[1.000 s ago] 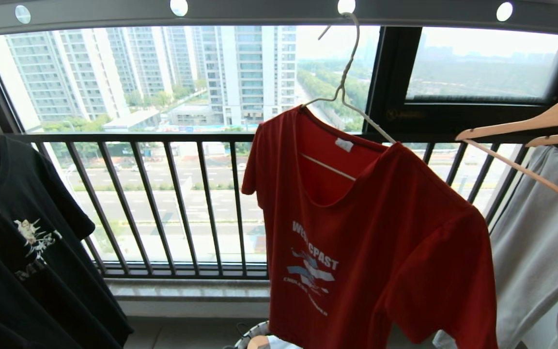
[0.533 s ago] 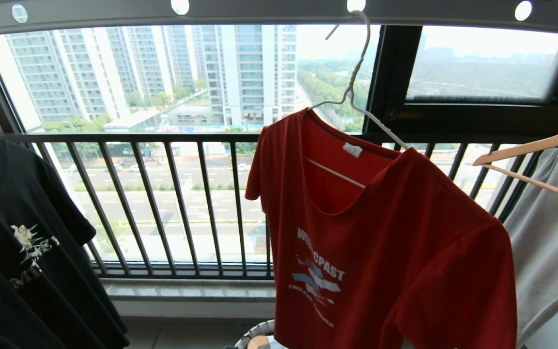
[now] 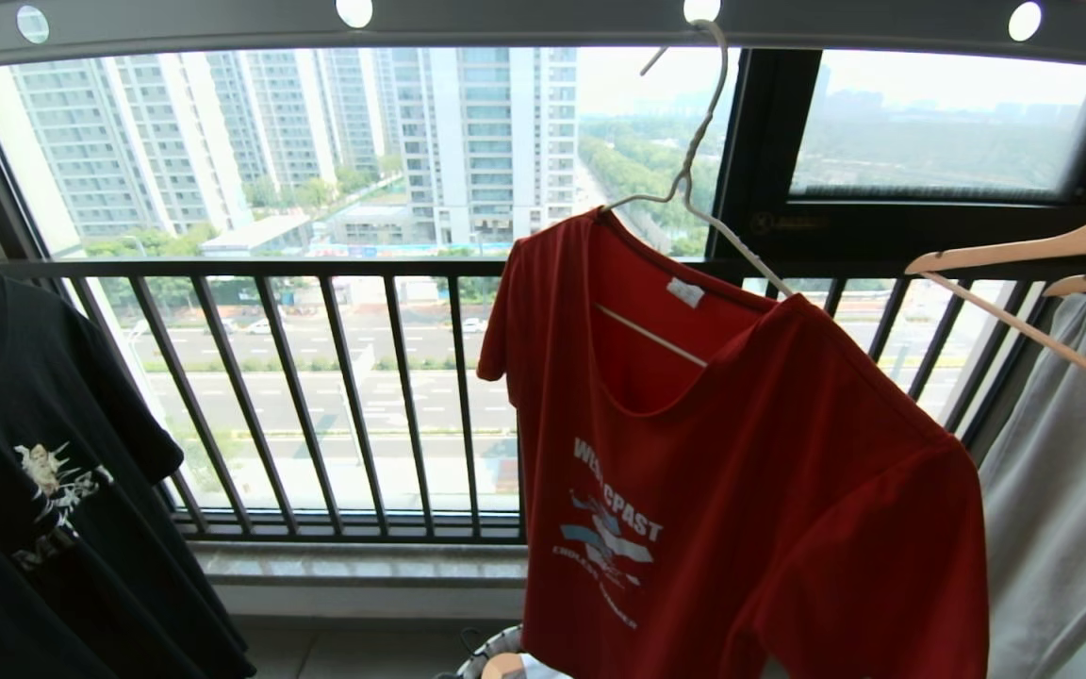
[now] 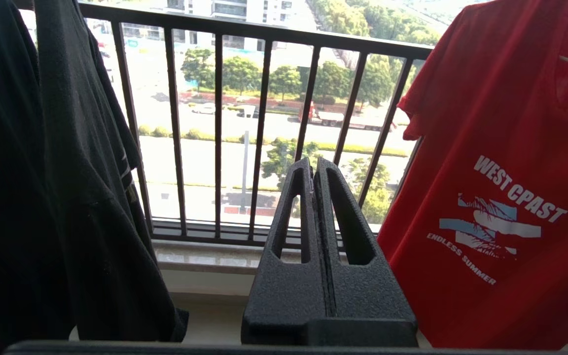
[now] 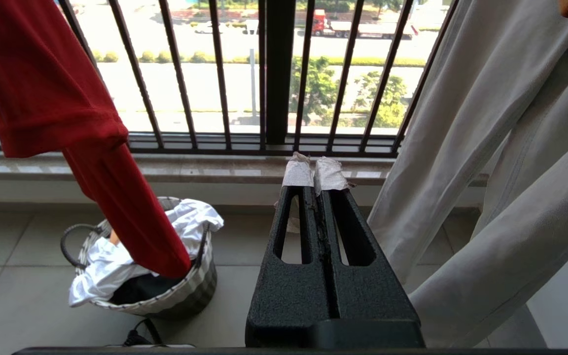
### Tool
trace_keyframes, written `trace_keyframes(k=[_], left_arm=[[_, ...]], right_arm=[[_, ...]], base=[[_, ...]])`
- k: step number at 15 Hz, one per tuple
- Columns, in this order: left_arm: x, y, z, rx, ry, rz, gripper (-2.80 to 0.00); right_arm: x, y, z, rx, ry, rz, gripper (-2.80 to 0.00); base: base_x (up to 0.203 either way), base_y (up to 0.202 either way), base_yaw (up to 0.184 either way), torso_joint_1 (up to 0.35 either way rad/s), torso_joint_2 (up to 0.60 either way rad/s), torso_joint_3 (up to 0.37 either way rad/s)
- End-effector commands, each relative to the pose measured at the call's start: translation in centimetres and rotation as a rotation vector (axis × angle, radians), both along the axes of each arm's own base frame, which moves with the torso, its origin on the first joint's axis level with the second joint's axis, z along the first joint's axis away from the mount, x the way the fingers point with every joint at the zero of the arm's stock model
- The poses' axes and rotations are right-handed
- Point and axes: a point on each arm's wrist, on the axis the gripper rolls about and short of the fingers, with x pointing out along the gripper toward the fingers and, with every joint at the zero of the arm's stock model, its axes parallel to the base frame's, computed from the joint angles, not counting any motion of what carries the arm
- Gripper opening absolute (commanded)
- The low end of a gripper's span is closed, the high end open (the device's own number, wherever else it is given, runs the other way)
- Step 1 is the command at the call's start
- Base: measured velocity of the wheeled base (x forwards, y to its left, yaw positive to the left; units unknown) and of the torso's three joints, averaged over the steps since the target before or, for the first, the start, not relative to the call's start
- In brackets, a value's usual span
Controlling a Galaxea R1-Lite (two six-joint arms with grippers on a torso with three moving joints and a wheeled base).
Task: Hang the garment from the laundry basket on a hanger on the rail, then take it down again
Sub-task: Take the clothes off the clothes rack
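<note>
Shirt (image 3: 741,490) hangs on wire hanger (image 3: 694,203) hooked in rail (image 3: 524,24) hole, above basket (image 5: 165,291), w/ left gripper (image 4: 313,170) & right gripper (image 5: 314,175) both pressed together, empty, so hanging step looks done.

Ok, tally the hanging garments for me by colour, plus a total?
Red printed T-shirt on the thin white wire hanger: 1
Black printed T-shirt: 1
Pale grey-green garment on light wooden hangers: 1
Total: 3
</note>
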Motion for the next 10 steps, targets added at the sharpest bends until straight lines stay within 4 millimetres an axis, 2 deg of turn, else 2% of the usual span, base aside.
trace_keyframes(k=[1,4,6,7,10], left_arm=[[-0.3,0.0,0.9,0.014,-0.024,-0.035,-2.8],[-0.6,-0.3,1.6,0.036,-0.045,-0.004,-2.8],[-0.2,-0.6,1.9,0.075,-0.031,-0.03,-2.8],[-0.3,-0.6,1.0,0.082,-0.017,-0.031,-2.8],[0.1,-0.8,-3.9,0.125,0.084,-0.011,-2.8]], right_arm=[[0.8,0.0,-2.8,-0.034,-0.069,0.015,-2.8],[2.7,0.0,-4.5,-0.08,-0.154,0.026,-2.8],[3.5,0.0,-6.2,-0.096,-0.141,0.031,-2.8],[3.8,0.1,-6.6,-0.095,-0.155,0.031,-2.8],[4.0,0.1,-7.0,-0.089,-0.16,0.038,-2.8]], base=[[0.0,0.0,0.0,0.0,0.0,0.0],[0.0,0.0,0.0,0.0,0.0,0.0],[0.0,0.0,0.0,0.0,0.0,0.0],[0.0,0.0,0.0,0.0,0.0,0.0],[0.0,0.0,0.0,0.0,0.0,0.0]])
